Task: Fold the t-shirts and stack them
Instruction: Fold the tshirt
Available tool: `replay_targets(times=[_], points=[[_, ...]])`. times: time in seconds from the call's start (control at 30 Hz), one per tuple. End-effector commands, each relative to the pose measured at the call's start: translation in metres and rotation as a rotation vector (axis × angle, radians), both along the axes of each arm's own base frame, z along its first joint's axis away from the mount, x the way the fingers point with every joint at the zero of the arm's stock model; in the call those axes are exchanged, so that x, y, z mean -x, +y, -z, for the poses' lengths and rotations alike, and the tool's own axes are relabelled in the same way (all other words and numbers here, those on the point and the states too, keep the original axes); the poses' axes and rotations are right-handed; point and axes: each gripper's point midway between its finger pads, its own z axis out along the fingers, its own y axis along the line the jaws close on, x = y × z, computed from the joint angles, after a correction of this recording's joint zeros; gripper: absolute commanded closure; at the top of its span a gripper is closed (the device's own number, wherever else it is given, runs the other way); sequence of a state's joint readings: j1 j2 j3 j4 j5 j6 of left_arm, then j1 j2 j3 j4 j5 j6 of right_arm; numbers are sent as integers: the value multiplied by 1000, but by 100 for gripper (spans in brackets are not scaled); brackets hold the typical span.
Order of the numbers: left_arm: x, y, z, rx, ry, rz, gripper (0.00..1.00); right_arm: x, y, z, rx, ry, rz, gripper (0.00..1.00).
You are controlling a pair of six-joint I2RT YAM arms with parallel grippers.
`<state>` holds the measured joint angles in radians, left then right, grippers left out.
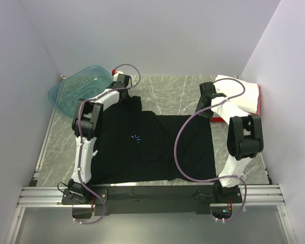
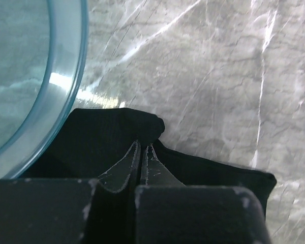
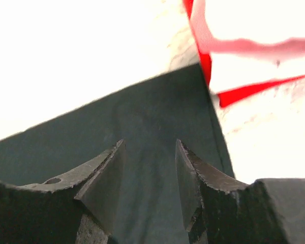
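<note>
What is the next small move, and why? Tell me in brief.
Probably lower the right gripper and close it on the edge of the black shirt beneath it. The left gripper is shut on the shirt's sleeve beside the tub, while the right jaws stand open over the cloth, holding nothing; a fold likely needs both grips.

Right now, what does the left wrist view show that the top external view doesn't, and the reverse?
Only the left wrist view: the left jaws pinched shut on a raised fold of sleeve on the black t-shirt. Only the top view: the whole shirt spread flat, its blue chest mark, the right arm, and folded white and red shirts at far right. Both: the black shirt, the teal tub beside that sleeve, the marble table.
</note>
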<state>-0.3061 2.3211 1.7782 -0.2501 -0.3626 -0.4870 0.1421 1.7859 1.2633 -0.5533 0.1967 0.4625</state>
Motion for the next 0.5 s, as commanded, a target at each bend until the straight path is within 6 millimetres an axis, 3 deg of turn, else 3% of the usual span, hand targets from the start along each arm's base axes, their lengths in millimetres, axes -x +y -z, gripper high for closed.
replay_targets(times=[0.0,0.27,0.47], points=[[3,1,-29,25,-31,7,100,-13,-16,-3,54,6,55,49],[3,-3,-47,49,-58,22,100,-26,-42,14,110,50,133,49],[7,0,-58,45,-70,21,100,-26,-48,27,124,82,160,49]])
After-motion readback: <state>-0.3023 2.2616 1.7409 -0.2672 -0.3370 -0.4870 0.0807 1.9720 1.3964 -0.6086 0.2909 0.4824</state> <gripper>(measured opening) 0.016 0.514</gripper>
